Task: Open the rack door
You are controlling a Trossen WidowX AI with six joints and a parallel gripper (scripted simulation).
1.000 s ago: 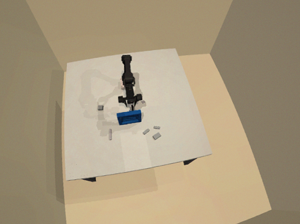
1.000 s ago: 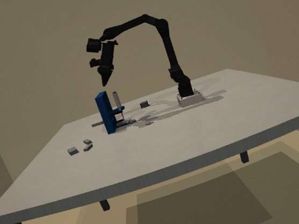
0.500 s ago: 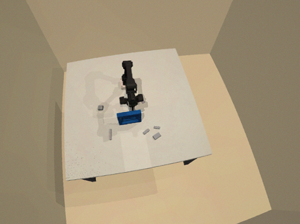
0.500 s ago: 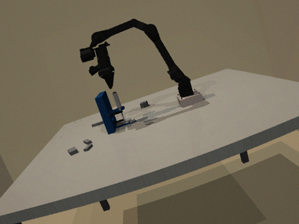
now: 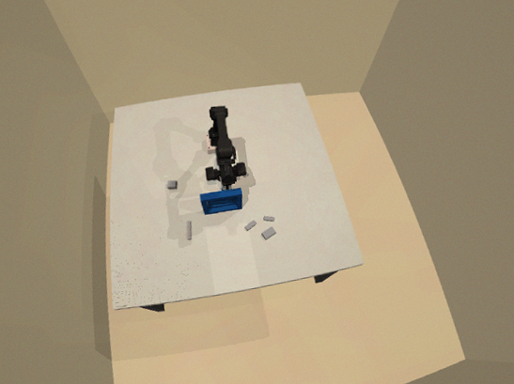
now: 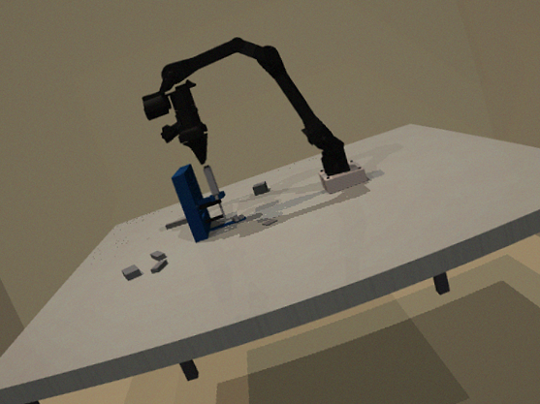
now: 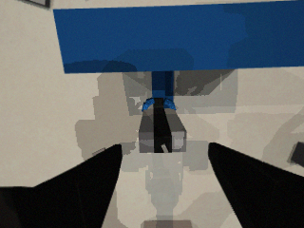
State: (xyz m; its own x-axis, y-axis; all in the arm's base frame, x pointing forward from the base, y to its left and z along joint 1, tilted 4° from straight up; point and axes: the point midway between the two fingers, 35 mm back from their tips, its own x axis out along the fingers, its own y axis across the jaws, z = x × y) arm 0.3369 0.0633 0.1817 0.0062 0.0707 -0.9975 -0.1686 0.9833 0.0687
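The blue rack frame [image 5: 220, 195] [image 6: 187, 199] [image 7: 152, 40] stands upright on the table. The upright handle [image 6: 211, 179] [image 7: 162, 133], grey with a dark middle in the wrist view, stands on the frame's robot-facing side, joined by blue and black parts. The door looks closed against the frame, but its panel cannot be made out clearly. My gripper [image 6: 203, 163] [image 7: 164, 149] is open and points down, its tips just above the handle's top. In the wrist view the handle's top lies between the two fingers' lines, with space on both sides. Nothing is held.
Small grey blocks [image 5: 268, 233] [image 6: 131, 272] lie beyond the frame, to its right in the top view. A long grey bar [image 5: 188, 230] [image 6: 176, 224] lies beyond its left side in that view. A dark grey block [image 5: 172, 184] [image 6: 260, 188] lies left of the arm in the top view. The arm's pale base [image 6: 344, 179] is behind the gripper.
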